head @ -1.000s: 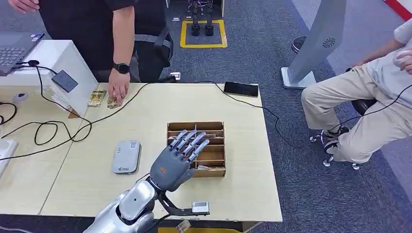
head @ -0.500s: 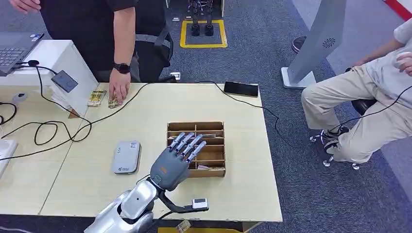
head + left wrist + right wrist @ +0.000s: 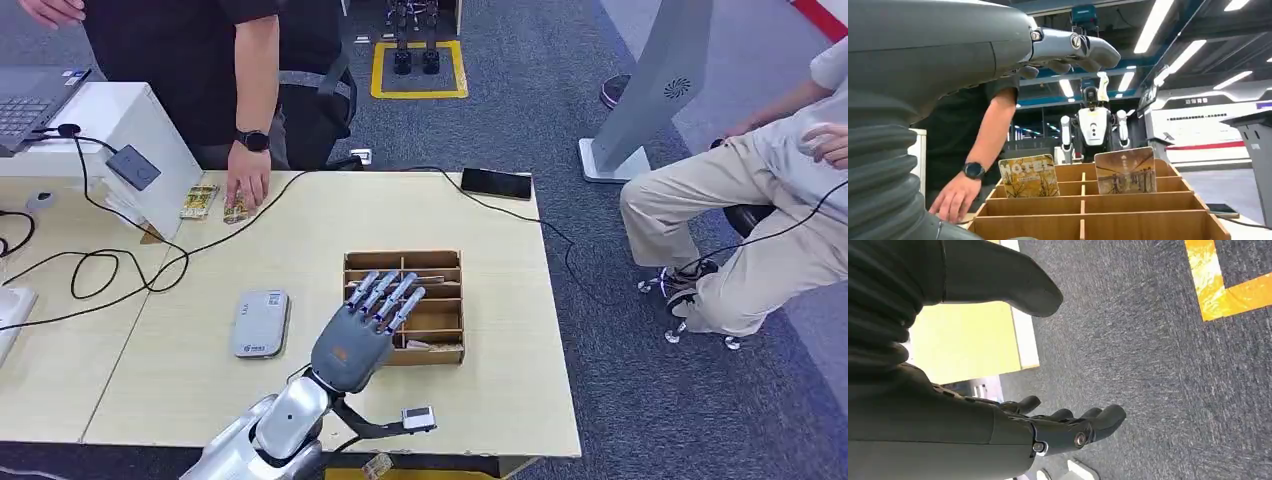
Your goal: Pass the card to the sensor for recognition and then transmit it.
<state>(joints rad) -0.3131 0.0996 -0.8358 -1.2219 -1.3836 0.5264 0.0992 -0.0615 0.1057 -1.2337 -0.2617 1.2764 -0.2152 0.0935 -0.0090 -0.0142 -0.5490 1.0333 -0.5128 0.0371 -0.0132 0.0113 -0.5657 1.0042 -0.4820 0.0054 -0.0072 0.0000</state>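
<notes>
Overhead, the left hand (image 3: 362, 328) hovers w/ fingers spread, holding nothing, above the near-left part of the wooden slotted box (image 3: 440, 268) at the desk's (image 3: 300, 240) mid-right. From the left wrist view, two cards stand upright in the box's far slots: a yellow "MOTEL" card (image 3: 1028, 175) and a sepia card (image 3: 1125, 170), lower edges hidden by dividers. A grey sensor (image 3: 260, 323) lies left of the box. Right hand (image 3: 1048, 427) hangs over carpet, fingers loosely extended, empty. A person's hand (image 3: 247, 187) rests at the desk's far-left edge.
</notes>
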